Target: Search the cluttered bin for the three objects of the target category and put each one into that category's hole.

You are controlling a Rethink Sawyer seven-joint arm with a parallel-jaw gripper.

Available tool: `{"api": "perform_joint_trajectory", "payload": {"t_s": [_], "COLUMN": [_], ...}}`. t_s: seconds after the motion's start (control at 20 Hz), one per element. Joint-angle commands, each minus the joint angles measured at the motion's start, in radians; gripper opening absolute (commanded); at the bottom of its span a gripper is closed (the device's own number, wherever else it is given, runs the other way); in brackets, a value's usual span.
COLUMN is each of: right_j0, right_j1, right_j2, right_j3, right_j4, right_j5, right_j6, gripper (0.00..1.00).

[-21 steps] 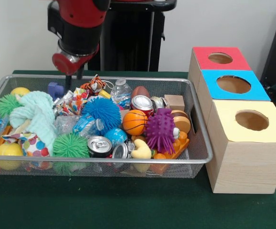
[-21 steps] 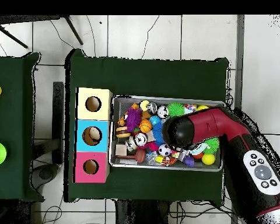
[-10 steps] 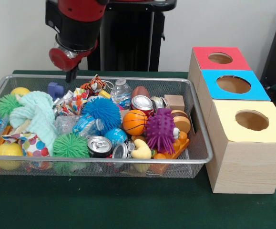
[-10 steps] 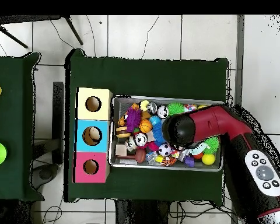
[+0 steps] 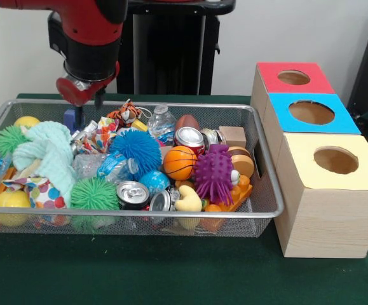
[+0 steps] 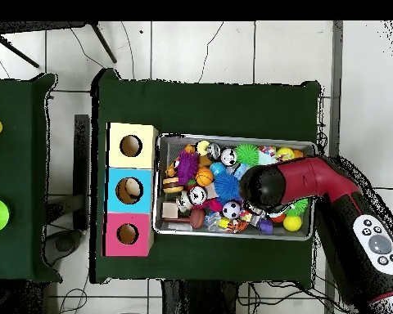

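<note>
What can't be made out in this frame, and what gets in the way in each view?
- Gripper state: front view shows only dark tips under the red wrist; overhead, the arm covers it.
- Bin contents under the arm: hidden overhead.
- Lower layers of the clutter: buried under top items such as the blue spiky ball in both views.
- Insides of the three holes, e.g. yellow box: too dark to see.

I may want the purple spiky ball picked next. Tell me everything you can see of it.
The purple spiky ball looks like soft rubber covered in blunt nubs. It sits on top of the clutter toward the bin's box-side end, beside the small basketball, above orange plastic pieces. Nothing covers it. The gripper is at the bin's other end.
</note>
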Motion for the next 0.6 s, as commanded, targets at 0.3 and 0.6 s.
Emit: {"api": "perform_joint_trajectory", "payload": {"t_s": [0.3,0.6], "right_j0": [-0.024,-0.043], "right_j1": [0.11,0.123], "right_j2": [0.067,0.092], "right_j3": [-0.02,-0.003], "right_j4": [-0.065,-0.069], "right_j5": [-0.111,-0.137], "right_j6": [-0.318,-0.358], "gripper": [1.0,1.0]}}
